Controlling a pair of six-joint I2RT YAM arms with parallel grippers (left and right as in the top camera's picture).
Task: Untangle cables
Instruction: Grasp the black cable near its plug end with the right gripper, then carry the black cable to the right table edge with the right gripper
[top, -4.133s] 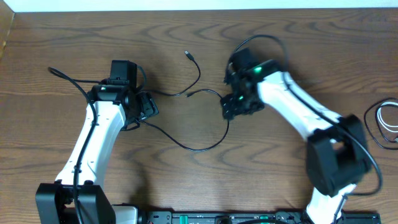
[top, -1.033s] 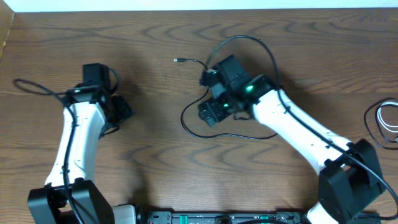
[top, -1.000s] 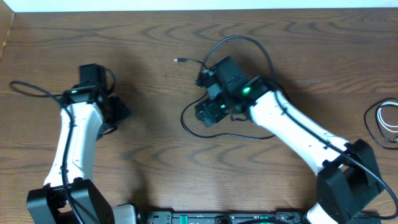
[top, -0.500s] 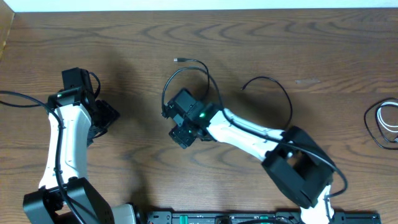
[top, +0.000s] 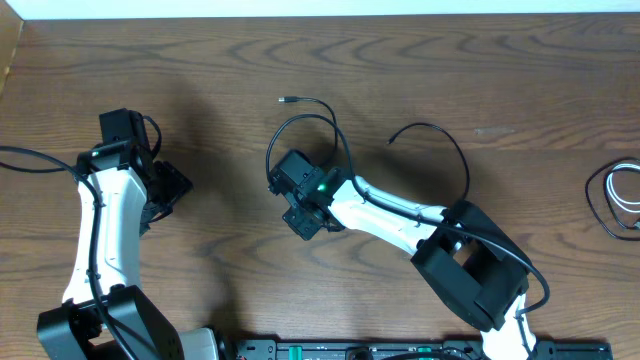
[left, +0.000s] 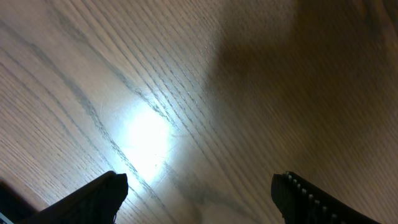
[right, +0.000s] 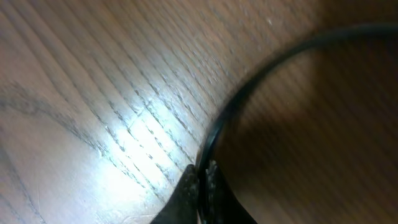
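Note:
The black cable lies in loops on the wooden table near the middle, one plug end toward the back and another free end further right. My right gripper has reached across to the loop's near side. In the right wrist view it is shut on the black cable, which arcs away up and right. The white cable sits coiled at the far right edge. My left gripper is well to the left, open over bare wood.
A dark loop lies around the white cable at the right edge. The robot's own thick black wires trail from both arms. A control bar runs along the table's front edge.
My right arm swung left across the table and its jaws closed on the black cable. The left arm drew further left, still open.

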